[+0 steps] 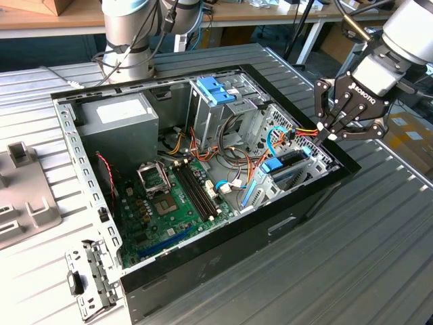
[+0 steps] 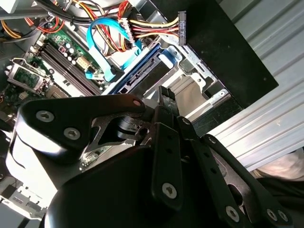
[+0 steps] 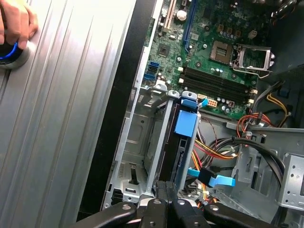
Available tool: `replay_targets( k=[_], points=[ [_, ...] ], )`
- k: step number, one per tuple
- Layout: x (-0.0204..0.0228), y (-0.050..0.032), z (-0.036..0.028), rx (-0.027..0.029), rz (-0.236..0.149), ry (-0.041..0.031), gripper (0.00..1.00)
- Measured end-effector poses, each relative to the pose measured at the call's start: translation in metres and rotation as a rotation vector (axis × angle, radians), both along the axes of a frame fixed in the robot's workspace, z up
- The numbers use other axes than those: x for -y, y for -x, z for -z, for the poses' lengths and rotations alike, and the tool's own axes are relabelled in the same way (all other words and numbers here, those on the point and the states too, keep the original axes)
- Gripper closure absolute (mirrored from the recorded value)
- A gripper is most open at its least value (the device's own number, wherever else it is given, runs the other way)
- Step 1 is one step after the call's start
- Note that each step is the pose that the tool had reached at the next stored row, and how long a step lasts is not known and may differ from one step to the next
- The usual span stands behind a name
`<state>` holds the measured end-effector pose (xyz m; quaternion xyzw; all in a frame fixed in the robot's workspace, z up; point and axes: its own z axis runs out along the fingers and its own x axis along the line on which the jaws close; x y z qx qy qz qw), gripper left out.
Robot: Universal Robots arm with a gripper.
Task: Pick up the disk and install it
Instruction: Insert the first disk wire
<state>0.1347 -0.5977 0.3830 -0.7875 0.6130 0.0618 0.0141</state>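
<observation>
Exterior view: my gripper (image 1: 333,134) hangs over the open case (image 1: 270,230) at its corner on the exterior view's right, fingertips drawn together and holding nothing, just above the disk (image 1: 287,162). The disk stands on edge in the drive bay, blue tab toward the board (image 1: 166,203), so I judge it already seated. The case lies on its side on the ribbed surface (image 1: 379,257), which leaves the bay reachable from above.

Second wrist view: gripper (image 2: 164,95) closed, empty; disk (image 2: 142,78) beneath it, between the bay rails.

First wrist view: gripper (image 3: 166,187) at the disk's near end; disk (image 3: 178,142) upright in the bay; a hand (image 3: 16,21) rests on a round device with a blue ring.
</observation>
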Motion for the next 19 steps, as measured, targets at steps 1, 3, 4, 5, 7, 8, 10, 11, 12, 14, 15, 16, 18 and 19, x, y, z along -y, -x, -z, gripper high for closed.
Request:
replay_targets(
  k=[1,3,4,5,7,8,10,11,12,14,15,16,18,19],
  points=[
    [0.0000,0.0000,0.0000,0.0000,-0.004,0.0000,0.89],
    [0.0000,0.0000,0.0000,0.0000,-0.014,0.0000,0.89],
    [0.0000,0.0000,0.0000,0.0000,-0.018,0.0000,0.89],
    [0.0000,0.0000,0.0000,0.0000,-0.022,0.0000,0.89],
    [0.0000,0.0000,0.0000,0.0000,-0.031,0.0000,0.89],
    [0.0000,0.0000,0.0000,0.0000,-0.036,0.0001,0.89],
    [0.0000,0.0000,0.0000,0.0000,-0.052,0.0000,0.89],
    [0.0000,0.0000,0.0000,0.0000,-0.060,0.0000,0.89],
    [0.0000,0.0000,0.0000,0.0000,-0.065,0.0000,0.89],
    [0.0000,0.0000,0.0000,0.0000,-0.075,-0.0001,0.89],
    [0.0000,0.0000,0.0000,0.0000,-0.080,0.0000,0.89],
    [0.0000,0.0000,0.0000,0.0000,-0.087,0.0000,0.89],
    [0.0000,0.0000,0.0000,0.0000,-0.099,0.0000,0.89],
    [0.0000,0.0000,0.0000,0.0000,-0.110,0.0000,0.89]
  ],
)
